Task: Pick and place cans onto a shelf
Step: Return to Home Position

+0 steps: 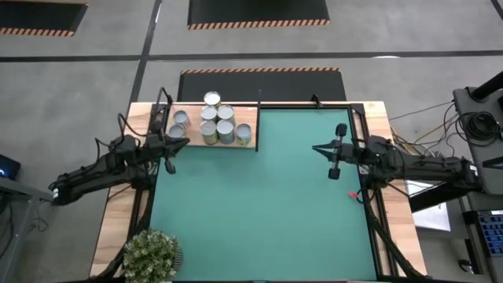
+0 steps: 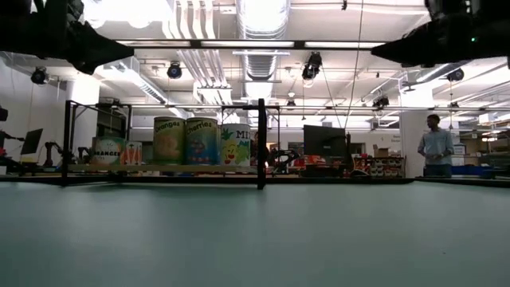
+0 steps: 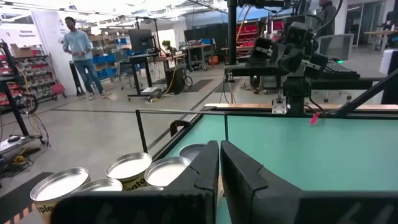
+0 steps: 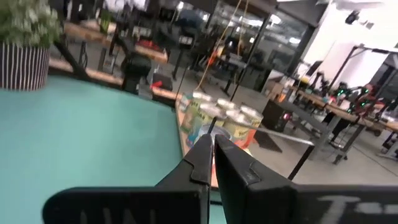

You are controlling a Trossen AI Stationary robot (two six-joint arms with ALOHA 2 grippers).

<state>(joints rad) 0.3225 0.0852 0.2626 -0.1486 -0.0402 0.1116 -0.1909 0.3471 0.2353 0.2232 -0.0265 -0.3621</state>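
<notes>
Several cans (image 1: 216,122) with silvery tops stand upright in a cluster on the light-wood shelf (image 1: 250,118) at the table's far left corner. In the low view the cans (image 2: 187,141) stand in a row on the raised board. My left gripper (image 1: 186,142) is shut and empty just near of the shelf; the can tops (image 3: 130,169) show beside its fingers (image 3: 219,158). My right gripper (image 1: 314,148) is shut and empty above the green mat (image 1: 259,212) at the right, pointing toward the cans (image 4: 224,118).
A potted plant (image 1: 149,255) stands at the table's near left corner. A small red item (image 1: 354,194) lies at the mat's right edge. Black frame posts (image 2: 260,143) rise at the shelf. A person (image 2: 435,145) stands in the room beyond.
</notes>
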